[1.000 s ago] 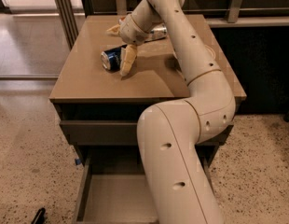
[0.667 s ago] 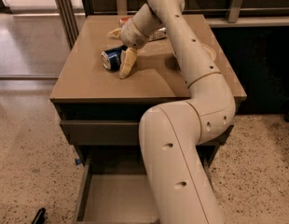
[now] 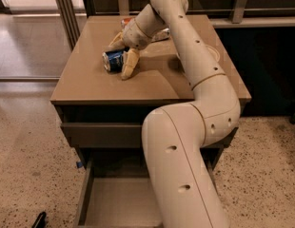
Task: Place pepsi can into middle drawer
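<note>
The pepsi can [image 3: 113,61], dark blue, lies on its side on the brown cabinet top [image 3: 90,82], left of centre. My gripper [image 3: 122,52] reaches down over the can from the right. Its tan fingers [image 3: 129,64] stand apart, one in front of the can's right end and one behind it, so the can's right end lies between them. The middle drawer [image 3: 114,203] is pulled out at the bottom of the view and its floor is bare. My arm hides the drawer's right part.
An orange-red can [image 3: 126,21] and a pale object [image 3: 162,33] sit behind the gripper at the back of the cabinet top. A closed drawer front [image 3: 100,134] sits above the open drawer. Metal posts [image 3: 65,11] stand at the left. A dark object [image 3: 39,220] lies on the floor.
The arm has shifted very slightly. The gripper stays over the can, which has not moved.
</note>
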Robot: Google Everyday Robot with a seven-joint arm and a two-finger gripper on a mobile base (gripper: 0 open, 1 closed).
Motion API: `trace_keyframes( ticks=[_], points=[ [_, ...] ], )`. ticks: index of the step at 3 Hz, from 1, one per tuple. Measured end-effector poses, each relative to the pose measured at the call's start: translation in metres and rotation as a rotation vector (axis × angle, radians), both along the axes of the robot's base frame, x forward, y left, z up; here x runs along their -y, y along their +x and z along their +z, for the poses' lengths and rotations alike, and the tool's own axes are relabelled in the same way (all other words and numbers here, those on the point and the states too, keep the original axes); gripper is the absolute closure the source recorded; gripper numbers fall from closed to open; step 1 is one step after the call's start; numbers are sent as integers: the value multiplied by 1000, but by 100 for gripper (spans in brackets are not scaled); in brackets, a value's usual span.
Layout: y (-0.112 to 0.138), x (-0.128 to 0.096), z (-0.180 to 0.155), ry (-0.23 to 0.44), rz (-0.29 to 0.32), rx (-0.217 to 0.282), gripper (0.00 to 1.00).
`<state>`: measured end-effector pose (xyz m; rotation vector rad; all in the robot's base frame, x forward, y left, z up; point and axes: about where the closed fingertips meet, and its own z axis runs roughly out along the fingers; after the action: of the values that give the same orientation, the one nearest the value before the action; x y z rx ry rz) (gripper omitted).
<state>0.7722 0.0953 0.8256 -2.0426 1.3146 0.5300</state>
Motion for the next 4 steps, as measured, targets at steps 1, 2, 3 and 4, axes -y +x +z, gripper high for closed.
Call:
trace_keyframes(
  ticks=[1, 2, 3, 4],
  points=[
    [0, 0, 0, 0, 0, 0, 65],
    [0, 0, 0, 0, 0, 0, 89],
    [0, 0, 0, 0, 0, 0, 100],
    [-1, 0, 5, 0, 0, 1, 100]
  ],
)
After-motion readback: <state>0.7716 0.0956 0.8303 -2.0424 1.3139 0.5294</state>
